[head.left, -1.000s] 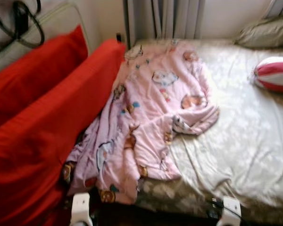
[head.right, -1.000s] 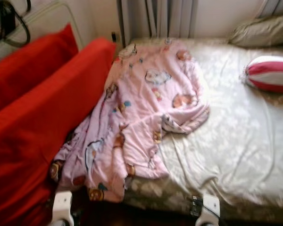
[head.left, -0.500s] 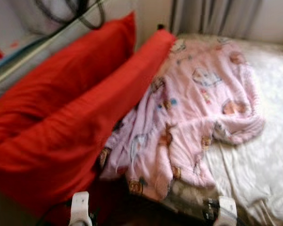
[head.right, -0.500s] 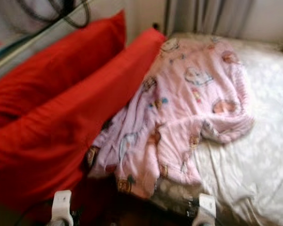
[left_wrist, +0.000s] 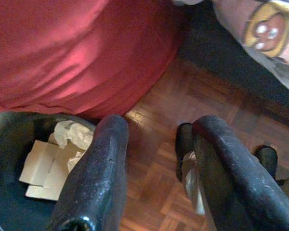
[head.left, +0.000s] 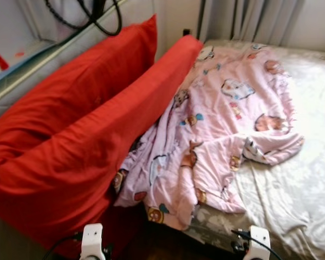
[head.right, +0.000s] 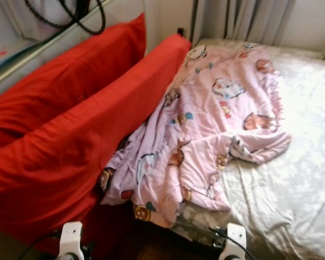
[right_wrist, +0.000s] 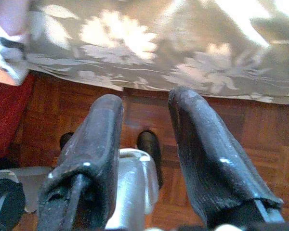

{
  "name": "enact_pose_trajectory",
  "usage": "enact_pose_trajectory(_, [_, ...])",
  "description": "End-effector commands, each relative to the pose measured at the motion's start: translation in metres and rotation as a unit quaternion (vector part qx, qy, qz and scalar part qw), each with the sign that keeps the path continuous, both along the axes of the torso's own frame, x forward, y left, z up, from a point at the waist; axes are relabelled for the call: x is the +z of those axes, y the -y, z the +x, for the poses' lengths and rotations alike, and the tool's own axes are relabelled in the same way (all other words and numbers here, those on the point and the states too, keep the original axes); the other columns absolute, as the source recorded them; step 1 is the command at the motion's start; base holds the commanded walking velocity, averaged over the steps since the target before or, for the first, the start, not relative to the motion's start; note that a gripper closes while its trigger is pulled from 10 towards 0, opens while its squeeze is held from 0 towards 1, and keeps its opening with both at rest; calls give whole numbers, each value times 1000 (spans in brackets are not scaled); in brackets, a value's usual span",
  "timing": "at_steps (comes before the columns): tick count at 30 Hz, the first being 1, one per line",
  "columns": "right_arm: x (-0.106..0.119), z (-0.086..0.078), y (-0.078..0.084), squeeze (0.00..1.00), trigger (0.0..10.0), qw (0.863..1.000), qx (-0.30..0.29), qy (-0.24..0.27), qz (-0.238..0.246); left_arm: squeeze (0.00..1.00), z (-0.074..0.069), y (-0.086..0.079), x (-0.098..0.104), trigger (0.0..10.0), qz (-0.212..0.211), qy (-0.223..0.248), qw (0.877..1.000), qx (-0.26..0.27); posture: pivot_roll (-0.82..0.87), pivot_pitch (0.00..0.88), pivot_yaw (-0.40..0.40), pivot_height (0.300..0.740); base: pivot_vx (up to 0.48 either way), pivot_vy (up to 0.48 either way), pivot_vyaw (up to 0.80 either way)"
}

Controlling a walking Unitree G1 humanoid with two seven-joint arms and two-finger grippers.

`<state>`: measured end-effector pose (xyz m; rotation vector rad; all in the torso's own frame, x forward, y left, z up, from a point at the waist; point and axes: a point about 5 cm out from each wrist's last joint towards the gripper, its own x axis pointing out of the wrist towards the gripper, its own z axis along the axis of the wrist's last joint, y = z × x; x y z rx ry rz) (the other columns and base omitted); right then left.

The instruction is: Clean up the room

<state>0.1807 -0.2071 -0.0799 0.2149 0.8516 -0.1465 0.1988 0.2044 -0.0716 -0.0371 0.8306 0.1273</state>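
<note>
**Head views: crumpled pink blanket on the bed, both grippers held low and empty**

Head views are taken up by a bed covered with a pale floral sheet [head.left: 292,189], across which a pink blanket [head.left: 222,124] printed with cartoon animals is spread in a crumpled heap. The blanket's lower edge is seen hanging over the foot of the bed, and its left edge is pressed against a long red cushion [head.left: 81,162]. A second red cushion [head.left: 81,81] is propped behind the first, against a pale wall ledge over which black cables [head.left: 97,16] are looped. Grey curtains [head.left: 249,19] are hung behind the head of the bed.

At the bottom edge of these views, two white fittings of the robot's arms are visible, one on each side.

In the left wrist view, the left gripper [left_wrist: 159,178] is held above a wooden parquet floor [left_wrist: 183,96], its two black fingers [left_wrist: 98,173] set apart with nothing between them. A dark bin [left_wrist: 9,144] holding crumpled paper and cardboard scraps [left_wrist: 48,163] is seen beside the red cushion's lower edge.

In the right wrist view, the right gripper [right_wrist: 147,154] is likewise held over the parquet, its fingers spread and empty, near the hanging edge of the floral sheet.
</note>
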Motion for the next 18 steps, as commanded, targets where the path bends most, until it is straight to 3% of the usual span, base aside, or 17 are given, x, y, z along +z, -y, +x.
enact_pose_trajectory(1, [-3,-7,2,0,10000,1000,-5,-15,1,0,-6,1,-3,10000,3,-10,1000,-11,33,94,38,740,0,-412,0])
enact_pose_trajectory(4, [-3,-8,6,0,10000,1000,-1,-17,-2,0,-7,1,-4,10000,2,-10,1000,-11,27,89,37,740,0,-384,0])
enact_pose_trajectory(10, [-4,-18,18,0,10000,1000,-6,-17,-4,0,-6,2,-3,10000,-2,-4,1000,1,21,77,33,740,0,0,0])
enact_pose_trajectory(18, [-8,-24,10,0,10000,1000,11,-24,-2,0,-3,7,-2,10000,-19,6,1000,8,19,63,30,740,0,0,0])
